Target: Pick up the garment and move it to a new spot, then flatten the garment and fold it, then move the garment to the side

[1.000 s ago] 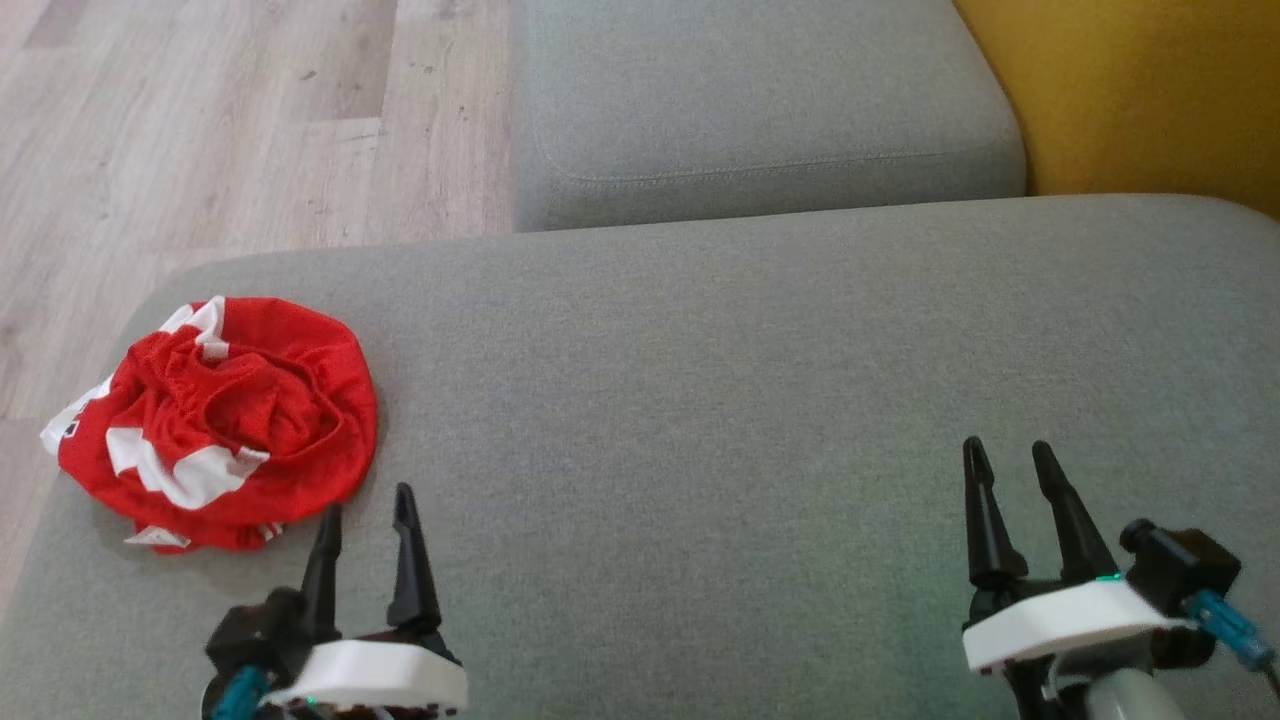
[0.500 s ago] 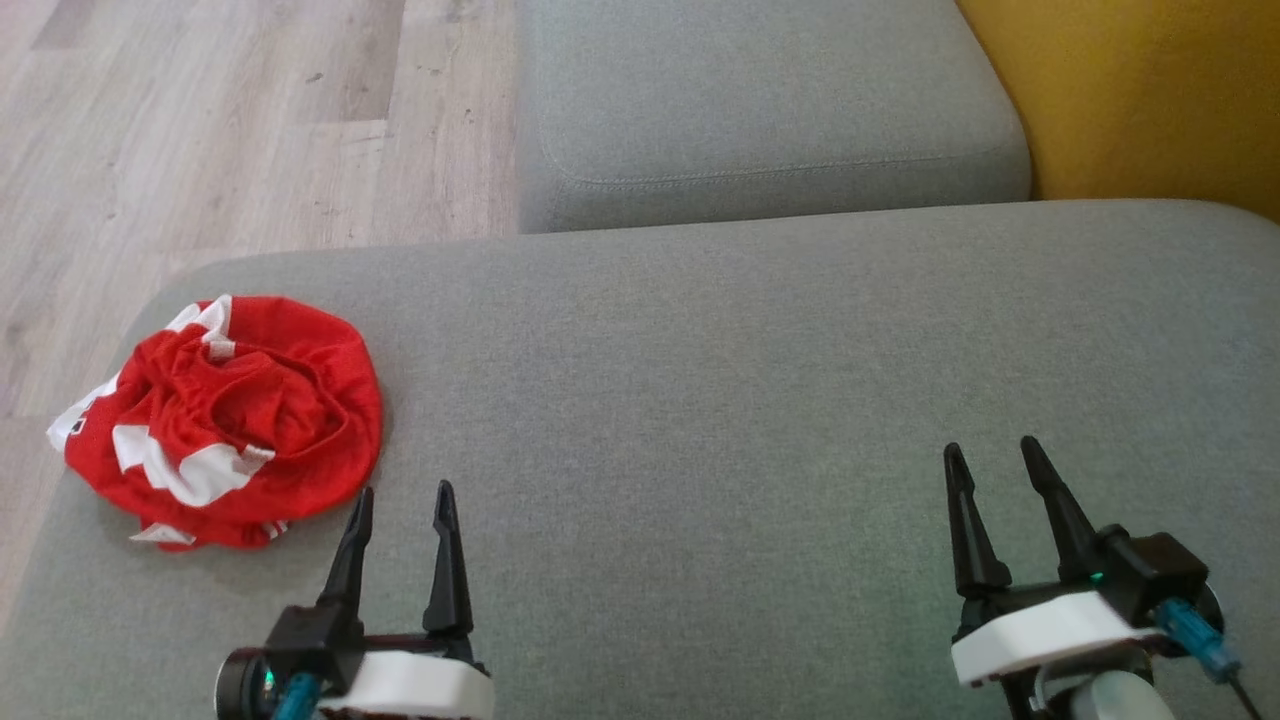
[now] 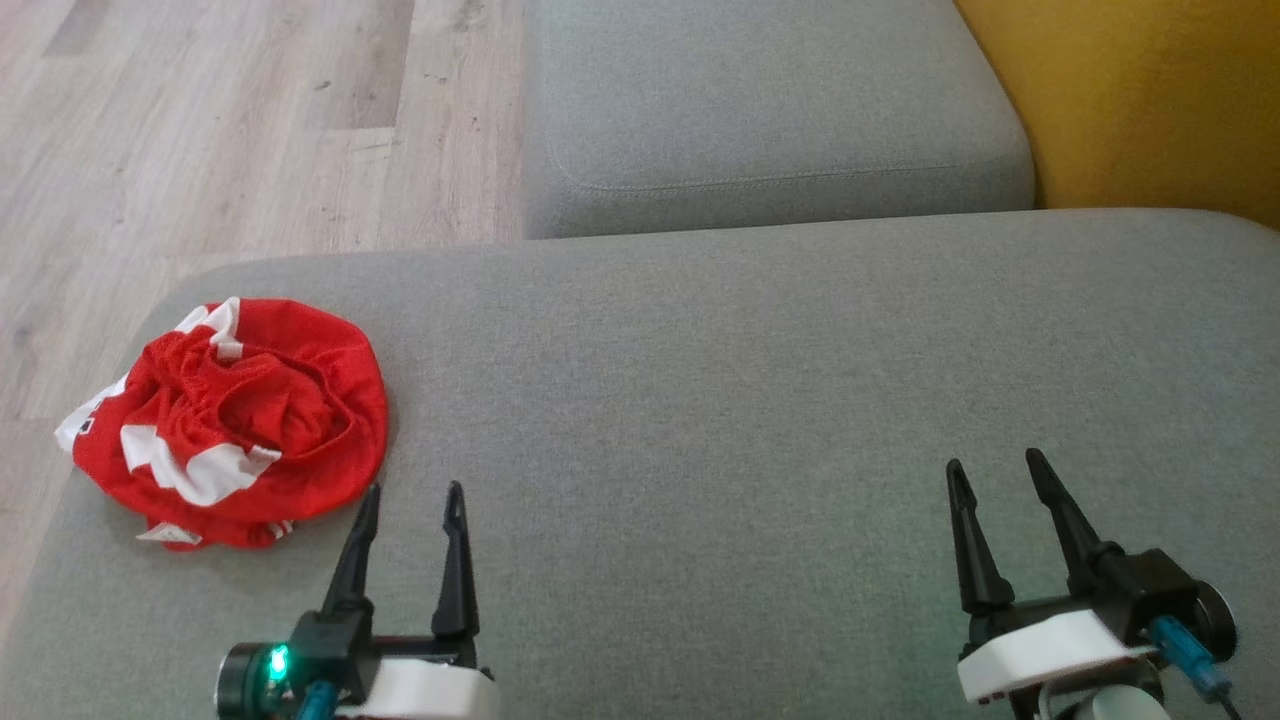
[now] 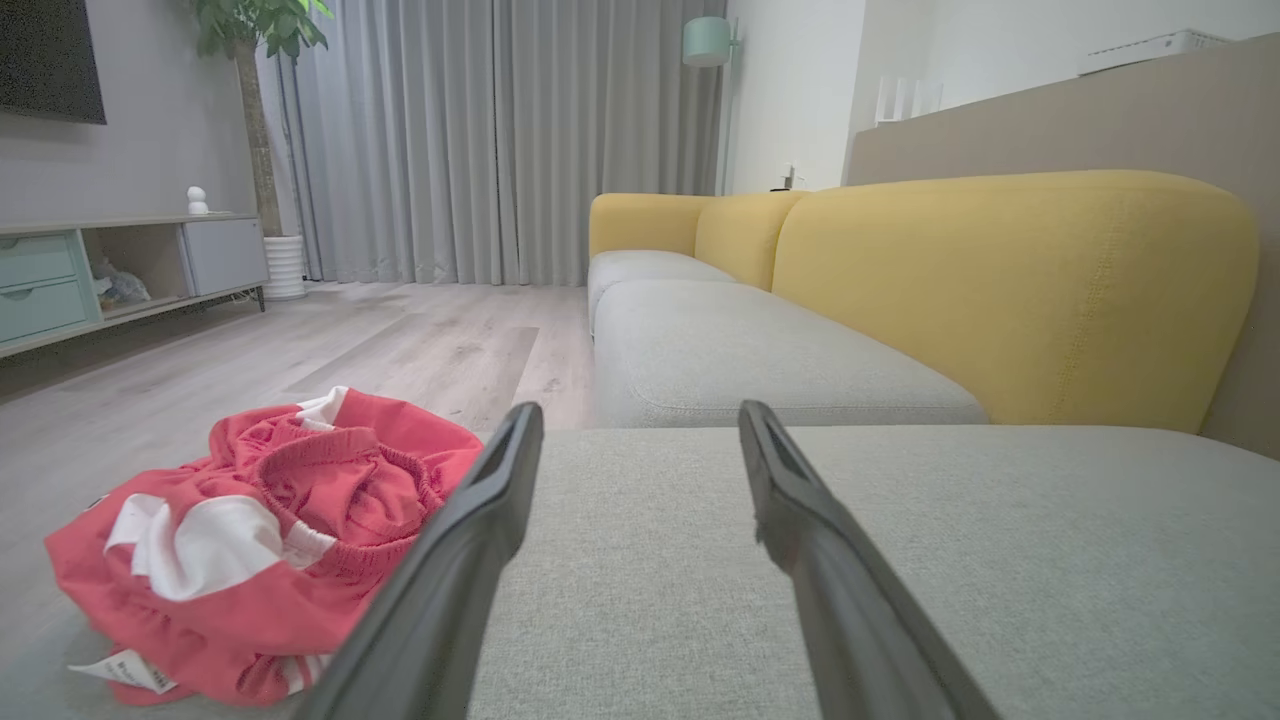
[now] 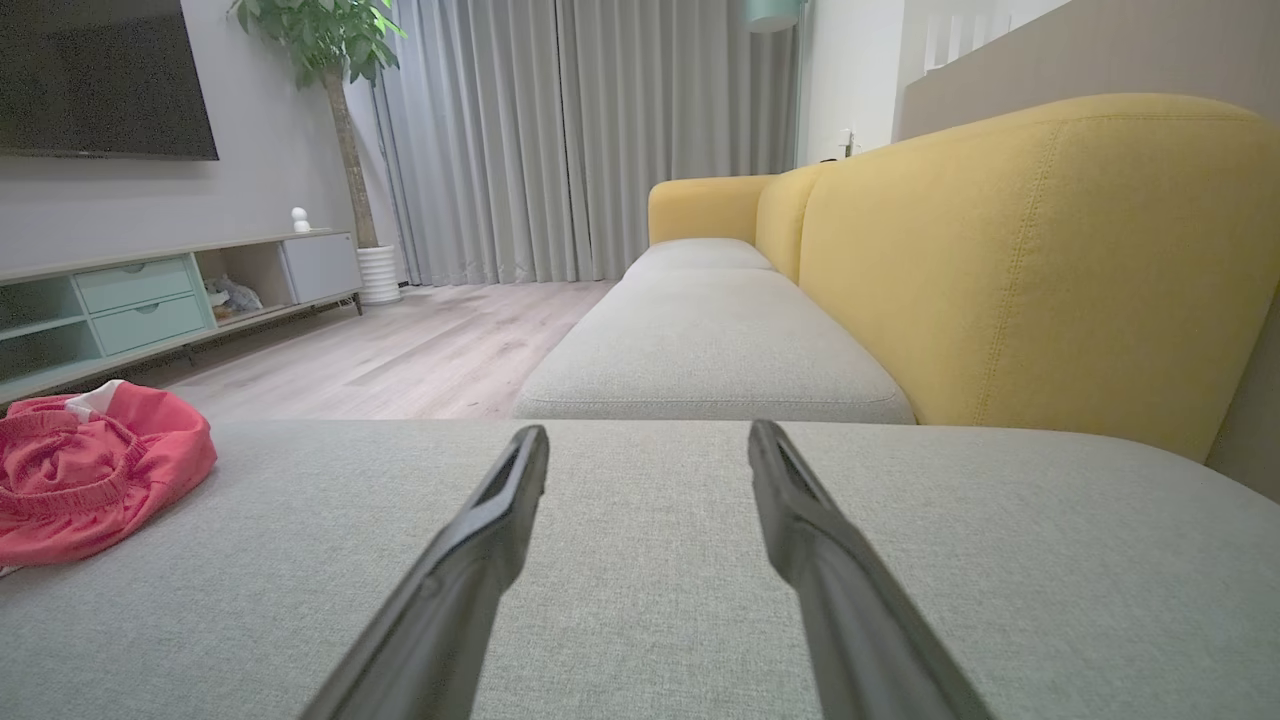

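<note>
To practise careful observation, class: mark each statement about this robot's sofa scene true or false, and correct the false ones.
1. The red-and-white garment lies crumpled on the grey cushion. True.
2. The left claw grips the garment. False: it is open, holding nothing.
3. The right claw is open and empty. True.
4. The garment lies nearest the right claw. False: it lies by the left claw.
5. The sofa backrest is yellow. True.

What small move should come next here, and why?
Probably swing the left claw forward and leftward over the garment: it lies crumpled, untouched near the left edge of the cushion, just ahead-left of that open claw. The right claw, also open, is far off.
</note>
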You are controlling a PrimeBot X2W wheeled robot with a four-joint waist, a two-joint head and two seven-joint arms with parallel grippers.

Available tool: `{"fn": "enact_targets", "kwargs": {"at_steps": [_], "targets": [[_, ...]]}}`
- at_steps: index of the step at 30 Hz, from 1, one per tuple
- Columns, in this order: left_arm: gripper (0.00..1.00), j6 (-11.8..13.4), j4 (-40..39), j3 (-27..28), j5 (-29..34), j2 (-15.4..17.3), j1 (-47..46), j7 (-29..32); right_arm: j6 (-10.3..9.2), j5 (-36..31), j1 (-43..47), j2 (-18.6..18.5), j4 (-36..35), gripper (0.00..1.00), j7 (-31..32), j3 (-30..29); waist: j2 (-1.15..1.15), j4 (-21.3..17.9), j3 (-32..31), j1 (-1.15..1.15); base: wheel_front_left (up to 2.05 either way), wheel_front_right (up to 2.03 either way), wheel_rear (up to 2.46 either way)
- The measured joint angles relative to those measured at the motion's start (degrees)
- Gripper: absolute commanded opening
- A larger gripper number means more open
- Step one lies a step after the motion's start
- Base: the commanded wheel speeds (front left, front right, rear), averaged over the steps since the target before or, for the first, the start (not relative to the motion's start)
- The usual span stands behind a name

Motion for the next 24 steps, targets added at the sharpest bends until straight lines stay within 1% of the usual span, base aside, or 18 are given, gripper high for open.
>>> {"fn": "enact_targets", "kwargs": {"at_steps": [9,14,19,24], "targets": [[1.00,0.0,0.2,0.7,-0.4,0.0,0.0,0.0,0.00,0.0,0.0,0.0,0.5,1.00,0.0,-0.6,0.00,0.0,0.1,0.00,0.00,0.00,0.00],[1.00,0.0,0.5,0.8,-0.4,0.0,0.0,0.0,0.00,0.0,0.1,0.0,0.5,1.00,0.0,-1.2,0.00,1.0,0.2,0.00,0.00,0.00,0.00],[1.00,0.0,0.5,1.1,-0.3,0.0,0.0,0.0,0.00,1.0,0.7,0.0,0.3,1.00,0.0,-1.2,0.00,4.7,0.3,0.00,0.00,0.00,0.00],[1.00,0.0,0.2,3.5,0.8,0.1,0.0,0.0,0.00,1.2,1.0,0.0,-0.5,1.00,0.0,-1.2,0.00,10.3,0.8,0.00,0.00,0.00,0.00]]}}
